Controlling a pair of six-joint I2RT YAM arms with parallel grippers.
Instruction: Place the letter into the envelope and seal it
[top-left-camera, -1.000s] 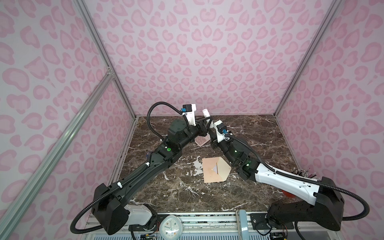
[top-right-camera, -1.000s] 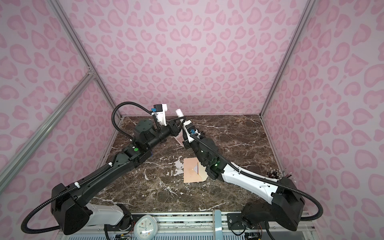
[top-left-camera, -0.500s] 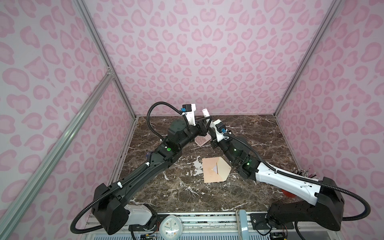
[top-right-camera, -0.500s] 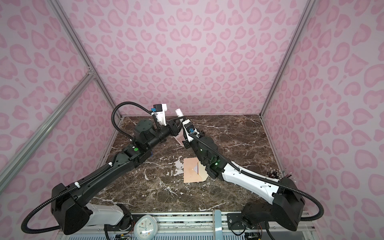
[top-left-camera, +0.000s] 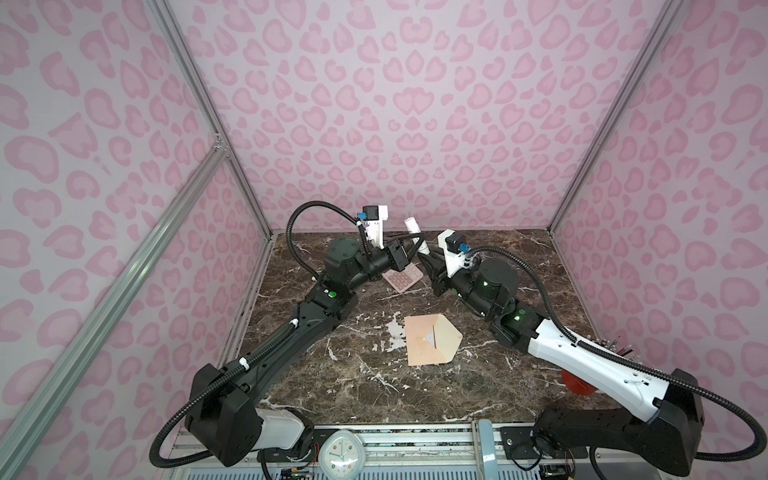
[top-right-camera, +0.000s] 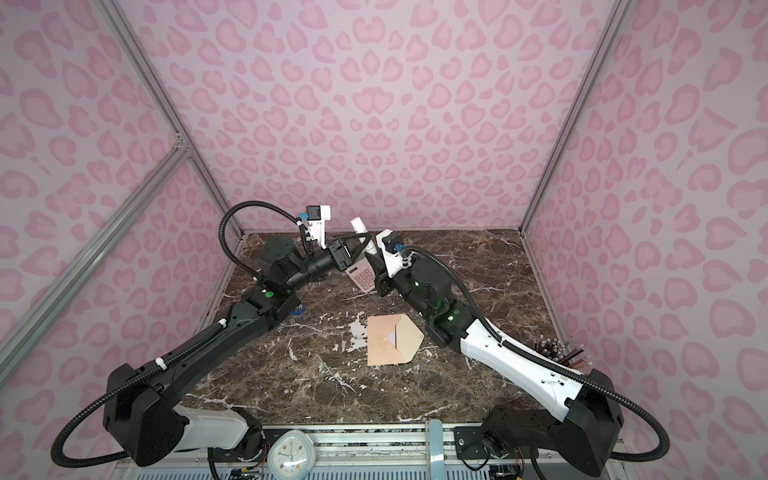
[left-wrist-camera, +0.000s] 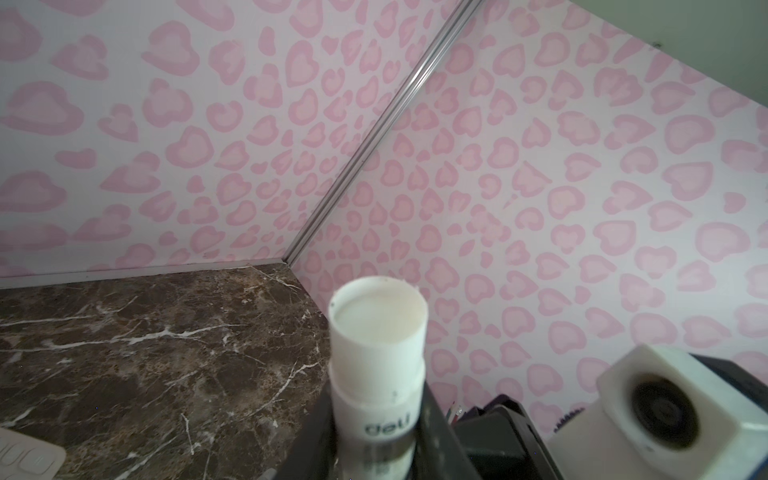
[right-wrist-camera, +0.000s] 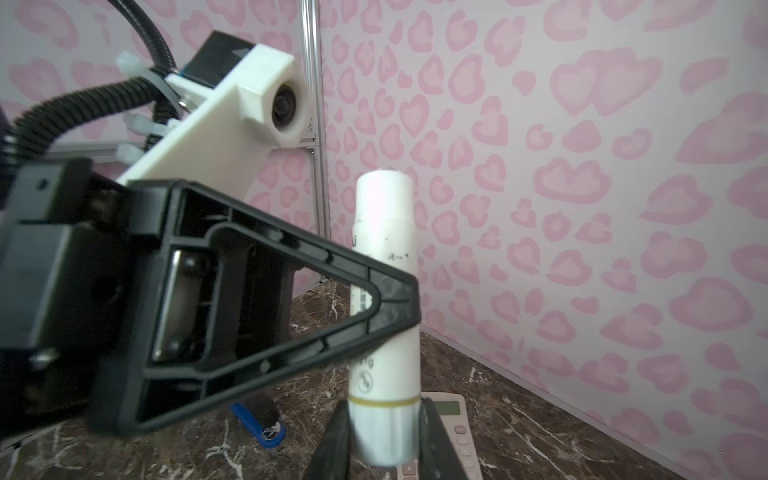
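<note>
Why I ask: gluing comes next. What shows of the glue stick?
The glue stick is a white plastic tube with dark print, a yellow band and a greyish base, nearly upright in the air. The left gripper clamps its middle, the right gripper its base. Its narrower top end shows a flat pale face inside a rim: cap or glue, I cannot tell.

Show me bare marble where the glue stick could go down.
Widest bare marble: the strip between the envelope and the front rail. Also open: the back right corner, beyond the right arm. Crowded: back centre, where the left gripper and right gripper grip the glue stick by the calculator.
</note>
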